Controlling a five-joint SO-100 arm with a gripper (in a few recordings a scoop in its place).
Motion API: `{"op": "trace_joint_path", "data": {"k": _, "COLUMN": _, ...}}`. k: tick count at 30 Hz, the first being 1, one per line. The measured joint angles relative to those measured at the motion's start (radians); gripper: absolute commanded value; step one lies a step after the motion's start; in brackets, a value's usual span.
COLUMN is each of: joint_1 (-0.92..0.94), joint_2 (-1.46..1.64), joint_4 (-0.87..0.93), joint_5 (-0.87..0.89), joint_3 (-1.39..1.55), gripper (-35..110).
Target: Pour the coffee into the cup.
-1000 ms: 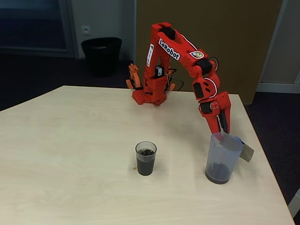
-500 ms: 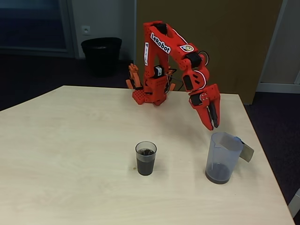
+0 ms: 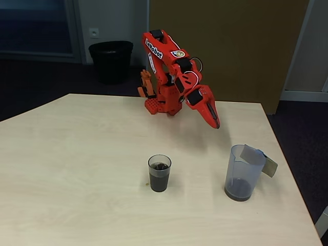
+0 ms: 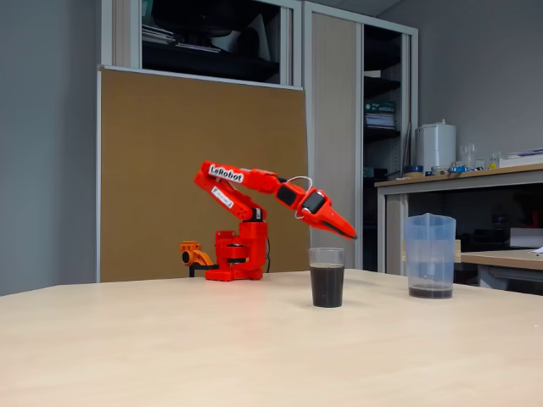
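Observation:
The cup (image 3: 159,173) (image 4: 327,276) is a small clear tumbler standing upright in the middle of the table, mostly full of dark coffee (image 3: 159,179) (image 4: 327,287). To its right stands a larger translucent jug (image 3: 243,172) (image 4: 429,256) with a flat grey handle and a thin layer of coffee at its bottom. My red gripper (image 3: 216,123) (image 4: 349,232) hangs in the air above the table, behind the two vessels and between them. Its fingers are together, holding nothing, and it touches neither vessel.
The light wooden table (image 3: 77,169) has its right edge close to the jug. My arm's base (image 3: 163,102) sits at the table's far edge. A black bin (image 3: 110,60) stands on the floor behind the table.
My gripper has let go of the jug's rim, risen and drawn back to the left toward the base. The jug and the cup stay where they were.

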Motion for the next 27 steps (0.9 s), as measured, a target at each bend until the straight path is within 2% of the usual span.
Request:
{"op": "trace_joint_path", "data": {"k": 9, "joint_1": 0.032, "joint_2": 0.23, "joint_4": 0.172, "joint_5": -0.259, "joint_3": 0.107, "gripper": 0}}
{"op": "trace_joint_path", "data": {"k": 14, "joint_1": 0.052, "joint_2": 0.268, "joint_4": 0.324, "joint_5": -0.393, "joint_3": 0.146, "gripper": 0}}
{"op": "trace_joint_path", "data": {"k": 23, "joint_1": 0.074, "joint_2": 0.301, "joint_4": 0.411, "joint_5": -0.615, "joint_3": 0.224, "gripper": 0}}
{"op": "trace_joint_path", "data": {"k": 27, "joint_1": 0.086, "joint_2": 0.36, "joint_4": 0.54, "joint_5": -0.755, "joint_3": 0.224, "gripper": 0}}
